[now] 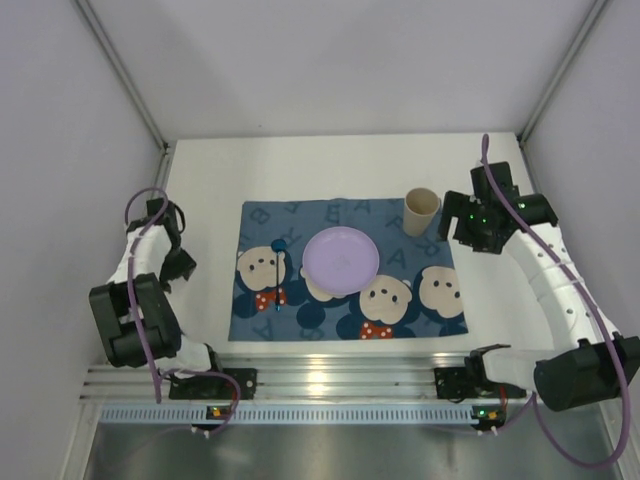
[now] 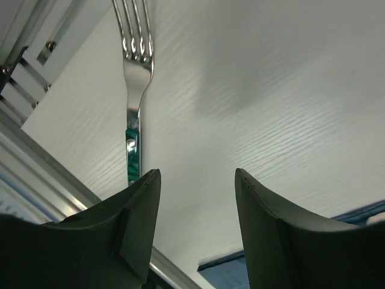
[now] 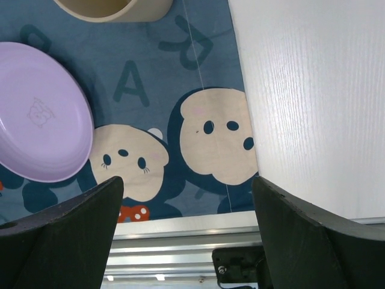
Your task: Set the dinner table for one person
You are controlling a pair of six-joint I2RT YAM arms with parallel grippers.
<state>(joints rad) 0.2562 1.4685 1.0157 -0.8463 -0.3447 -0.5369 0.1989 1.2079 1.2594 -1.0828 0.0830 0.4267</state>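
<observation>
On the white dinner table (image 1: 330, 165) lies a blue mouse-print placemat (image 1: 420, 315). It carries a purple plate (image 1: 341, 260), a beige cup (image 1: 421, 211) at its far right corner and a blue spoon (image 1: 279, 258) left of the plate. A metal fork (image 2: 137, 78) with a teal handle lies on the bare table, its handle running behind my left finger (image 2: 141, 205). My left gripper (image 2: 197, 180) is open with nothing between its jaws. My right gripper (image 3: 187, 186) hangs open above the placemat's right edge, near the cup (image 3: 114, 9) and plate (image 3: 42, 114). The fork is hidden in the top view.
An aluminium rail (image 1: 330, 375) runs along the near edge of the table, with both arm bases on it. Grey walls close in the left, right and back sides. My left arm (image 1: 135, 315) stands left of the placemat, my right arm (image 1: 545, 270) right of it.
</observation>
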